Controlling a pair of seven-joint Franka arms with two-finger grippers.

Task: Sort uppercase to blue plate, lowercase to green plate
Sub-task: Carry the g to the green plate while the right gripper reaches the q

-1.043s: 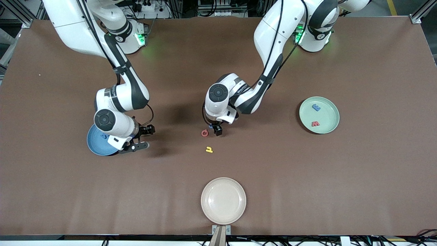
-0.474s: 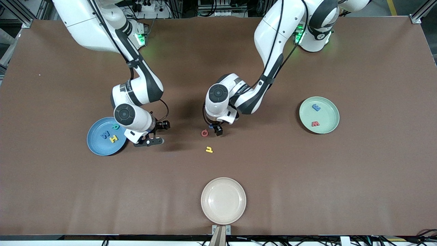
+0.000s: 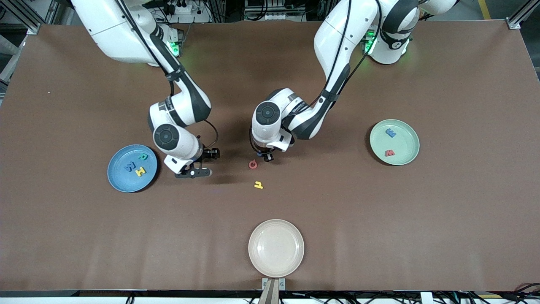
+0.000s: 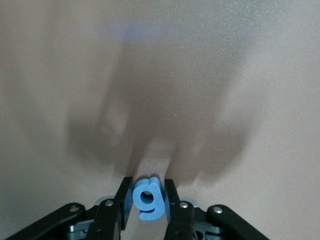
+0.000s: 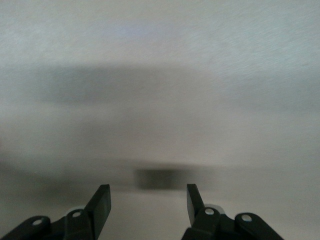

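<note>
Blue g sits pinched between our left gripper's fingers, over the table just beside the red Q. Our right gripper, fingers apart and holding nothing, hangs over bare table near the blue plate.

In the front view the left gripper is mostly hidden under its own wrist, and the blue g it pinches cannot be made out there. The right wrist view is smeared; the right gripper shows only its fingertips, its body cut off.
</note>
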